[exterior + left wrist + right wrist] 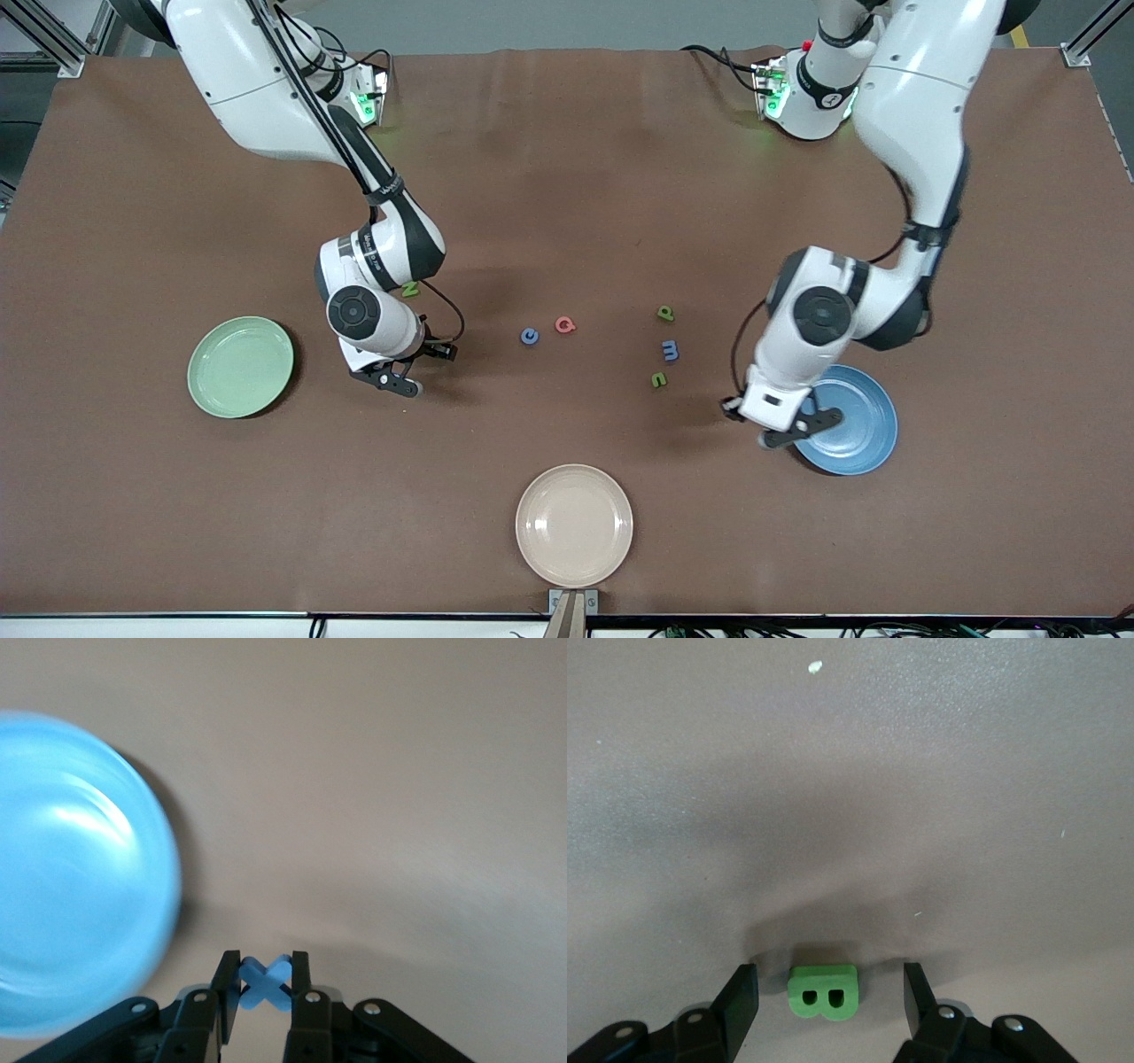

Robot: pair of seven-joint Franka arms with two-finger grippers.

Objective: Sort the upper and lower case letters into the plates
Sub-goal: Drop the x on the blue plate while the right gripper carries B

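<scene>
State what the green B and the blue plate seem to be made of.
Green B: likely foam or soft plastic, matte; thick block edges, no shine. Blue plate: probably plastic or glazed ceramic, glossy; pale streaks of reflected light in the left wrist view.

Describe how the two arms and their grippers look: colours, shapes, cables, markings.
Both arms are glossy white with black joint bands and round dark caps. Black cables run along them, and green lights glow at the bases. The left gripper and right gripper have black two-finger jaws on white bodies.
</scene>
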